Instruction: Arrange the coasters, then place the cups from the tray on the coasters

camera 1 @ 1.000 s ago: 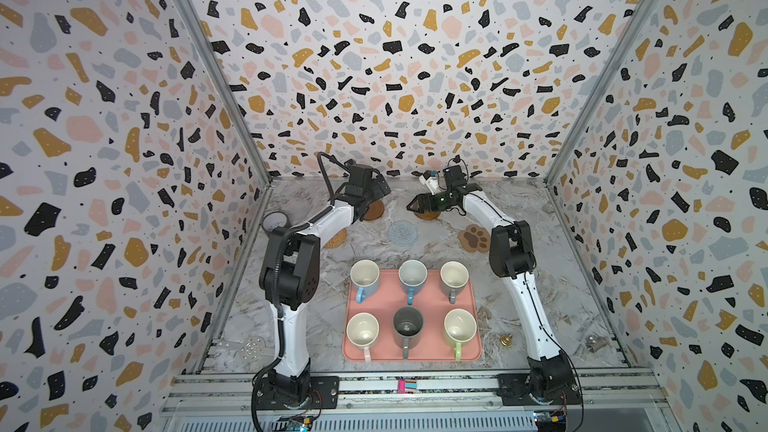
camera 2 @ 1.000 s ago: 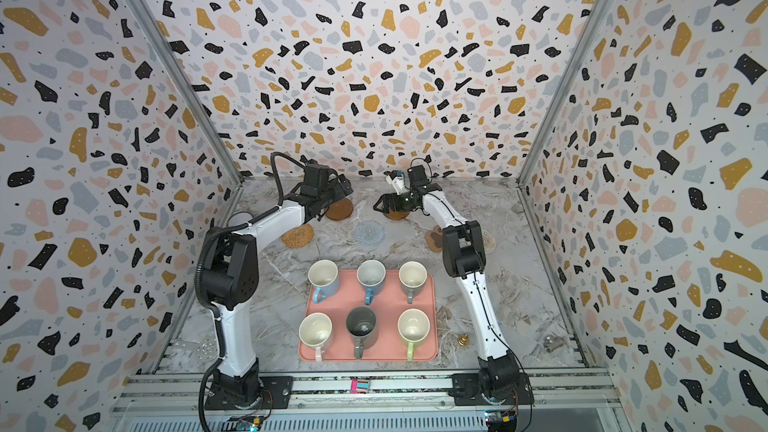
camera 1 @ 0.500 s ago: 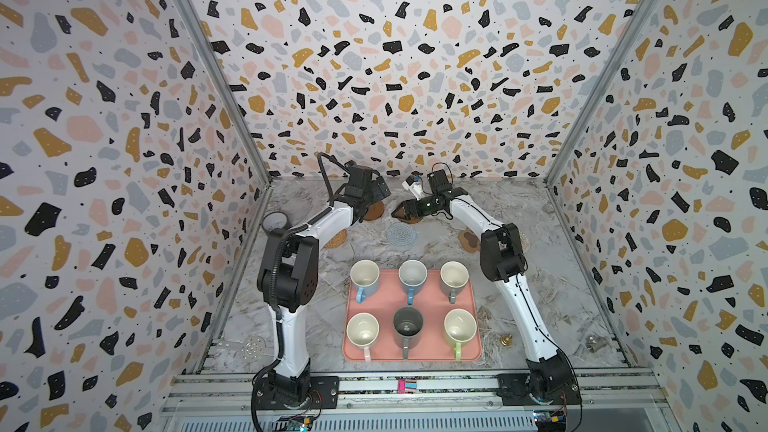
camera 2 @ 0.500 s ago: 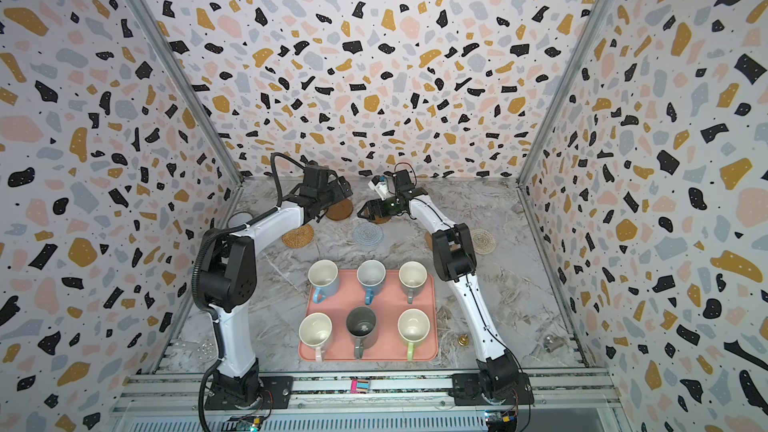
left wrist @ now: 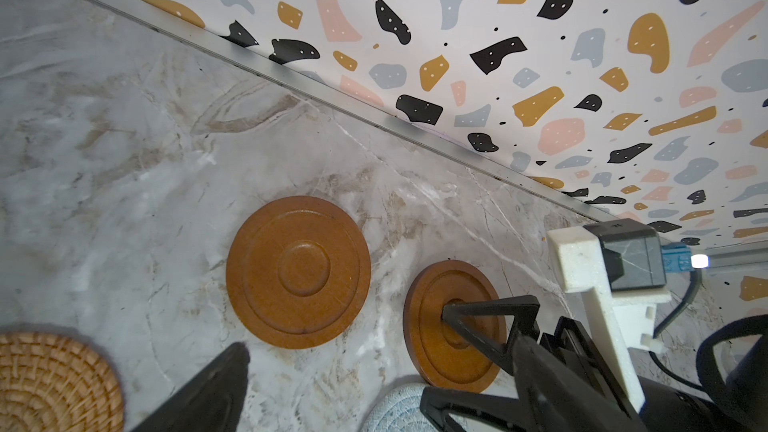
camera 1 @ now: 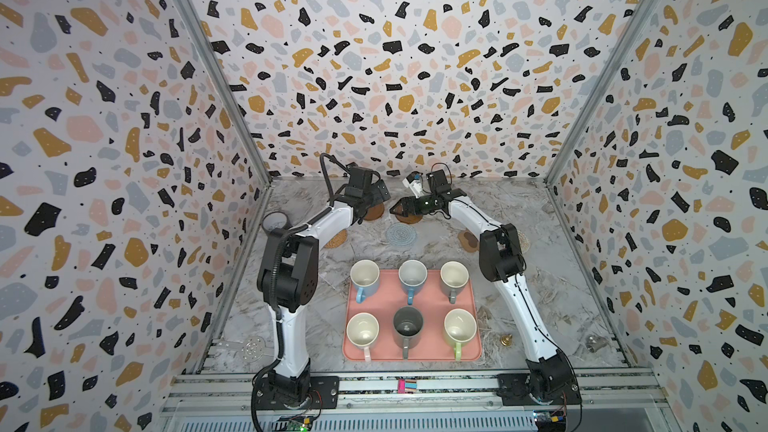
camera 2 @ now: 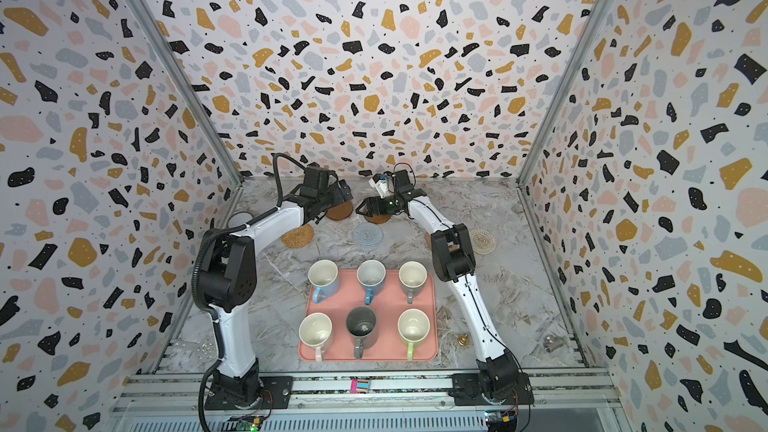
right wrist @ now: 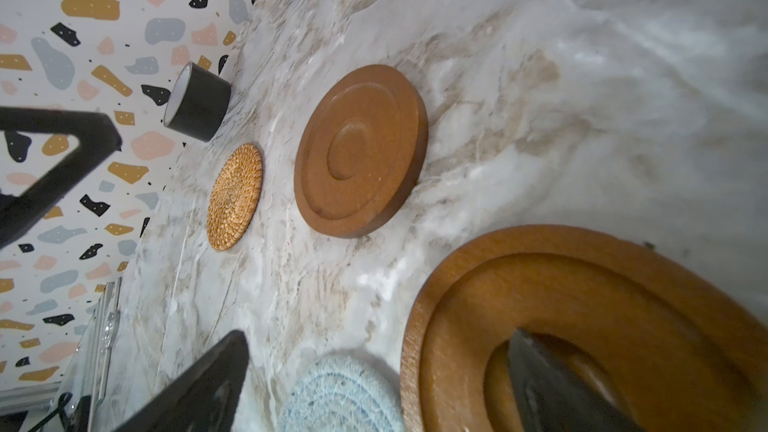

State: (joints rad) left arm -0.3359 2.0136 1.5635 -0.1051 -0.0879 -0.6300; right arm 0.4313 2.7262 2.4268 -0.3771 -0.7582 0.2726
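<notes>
Two grippers, fingers apart — left gripper by the left wooden coaster, right gripper over the right wooden coaster.

A salmon-pink rectangular tray is lying near the middle of the marbled tabletop's front edge, carrying six handled ceramic mugs in two rows of three. Behind it, left to right, a tan rattan round coaster, a pale blue round coaster, a tan paw-shaped coaster and a cream round coaster are lying in a row. Nearer the back edge, a left brown wooden disc and a right brown wooden disc are sitting side by side, apart. A dark grey tape roll is sitting by the left edge.
</notes>
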